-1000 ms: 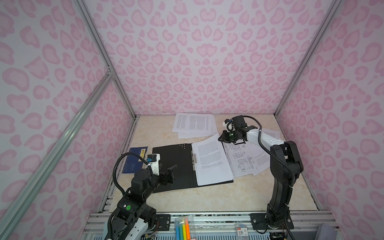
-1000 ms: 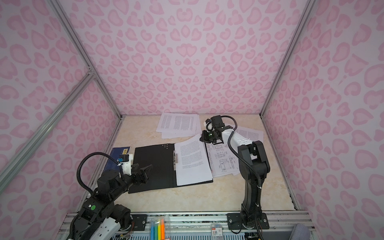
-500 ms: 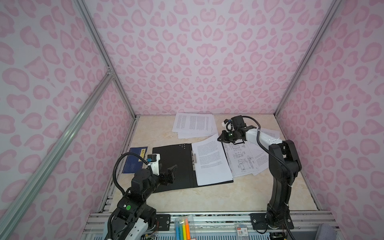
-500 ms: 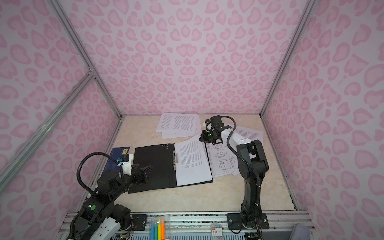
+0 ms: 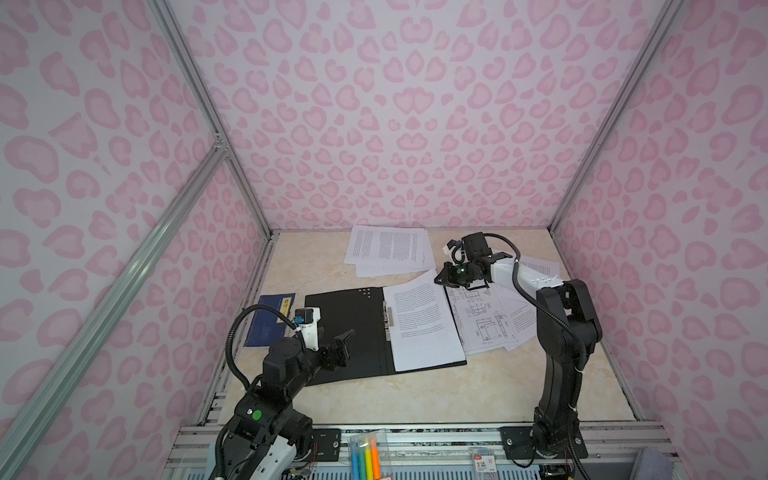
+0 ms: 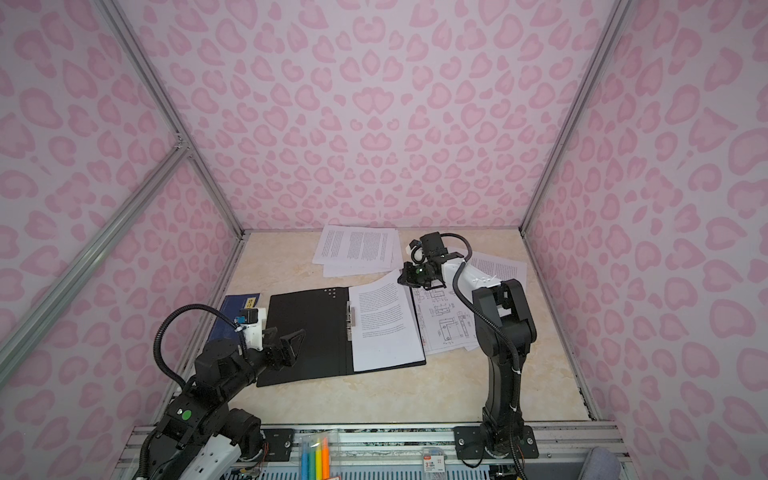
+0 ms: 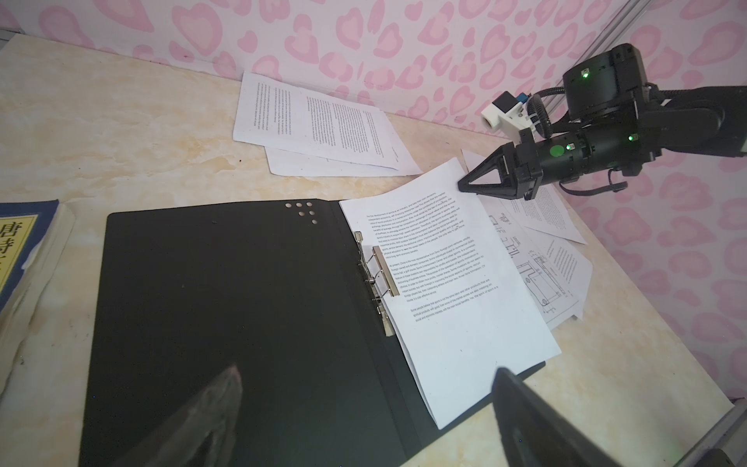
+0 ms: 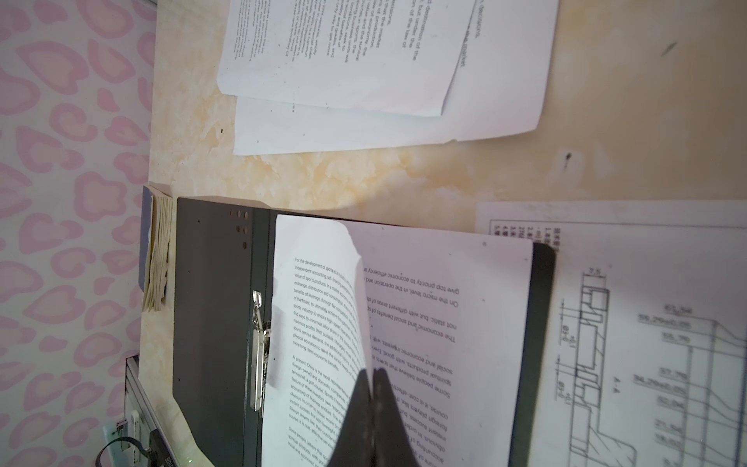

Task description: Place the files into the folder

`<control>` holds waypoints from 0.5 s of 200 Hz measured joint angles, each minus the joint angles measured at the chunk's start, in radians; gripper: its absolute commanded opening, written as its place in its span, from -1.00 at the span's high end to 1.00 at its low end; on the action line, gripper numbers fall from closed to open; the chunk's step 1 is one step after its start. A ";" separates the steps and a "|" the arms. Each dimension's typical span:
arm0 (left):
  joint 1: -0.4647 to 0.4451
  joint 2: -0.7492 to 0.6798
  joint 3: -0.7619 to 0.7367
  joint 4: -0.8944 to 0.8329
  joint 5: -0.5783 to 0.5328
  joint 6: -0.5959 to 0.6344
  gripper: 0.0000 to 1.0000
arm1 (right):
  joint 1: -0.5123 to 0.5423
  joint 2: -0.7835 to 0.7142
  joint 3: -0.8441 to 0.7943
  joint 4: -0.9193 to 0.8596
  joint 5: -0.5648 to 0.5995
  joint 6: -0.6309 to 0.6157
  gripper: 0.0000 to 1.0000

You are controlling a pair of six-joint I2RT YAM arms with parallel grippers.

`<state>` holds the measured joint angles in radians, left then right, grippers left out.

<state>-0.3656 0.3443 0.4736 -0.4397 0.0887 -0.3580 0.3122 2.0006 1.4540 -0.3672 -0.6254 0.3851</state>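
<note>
Pinching the far corner of the top sheet [image 5: 419, 328], the right end effector [image 5: 437, 281] is closed; that sheet lies in the open folder [image 5: 345, 324] on the worktop [image 5: 415, 399]. Nearby, the left end effector [image 6: 286, 334] gapes wide, empty.

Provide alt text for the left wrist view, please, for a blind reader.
The shut right gripper pinches a corner of a printed sheet lying in an open black folder. Loose sheets and a blue booklet lie nearby.
</note>
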 measured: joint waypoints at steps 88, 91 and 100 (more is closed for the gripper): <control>0.000 0.000 0.000 0.000 -0.002 0.000 -0.95 | 0.002 0.004 -0.021 0.009 -0.003 0.015 0.66; 0.000 0.000 0.000 0.000 -0.002 0.000 -0.95 | 0.002 0.004 -0.023 0.010 -0.003 0.014 0.61; 0.000 0.000 0.000 0.000 -0.002 0.000 -0.95 | 0.002 0.002 -0.031 0.014 0.001 0.015 0.44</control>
<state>-0.3656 0.3439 0.4736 -0.4397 0.0864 -0.3580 0.3141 2.0026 1.4231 -0.3534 -0.6243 0.4004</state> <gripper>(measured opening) 0.976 0.188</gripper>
